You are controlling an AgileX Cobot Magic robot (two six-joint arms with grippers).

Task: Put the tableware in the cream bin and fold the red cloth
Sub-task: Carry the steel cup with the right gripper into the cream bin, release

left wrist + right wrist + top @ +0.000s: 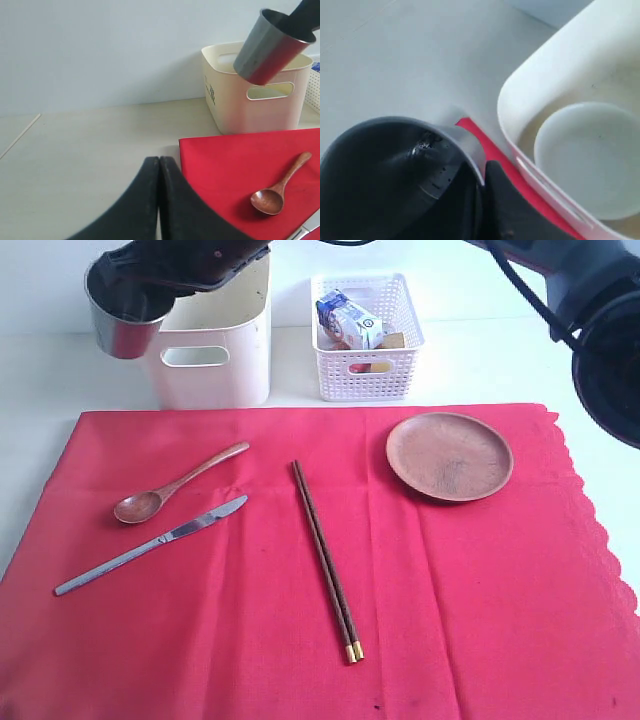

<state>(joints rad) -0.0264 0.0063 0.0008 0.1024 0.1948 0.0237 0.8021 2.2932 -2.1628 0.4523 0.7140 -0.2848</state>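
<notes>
My right gripper (158, 285) reaches across to the far left and is shut on the rim of the steel cup (122, 312), which hangs tilted beside the cream bin (215, 370). The right wrist view shows the gripper (482, 175) pinching the cup (395, 170) wall, and the pale bowl (590, 155) lying inside the bin (545, 65). On the red cloth (450, 590) lie the wooden spoon (175, 485), the knife (150, 545), the chopsticks (325, 560) and the wooden plate (449, 455). My left gripper (159, 162) is shut and empty over bare table by the cloth's corner (225, 165).
A white lattice basket (365, 365) holding a milk carton (348, 320) stands to the right of the bin. The pale table (40, 370) shows bare to the left of the cloth. The cloth's scalloped edge (600, 530) runs along the right.
</notes>
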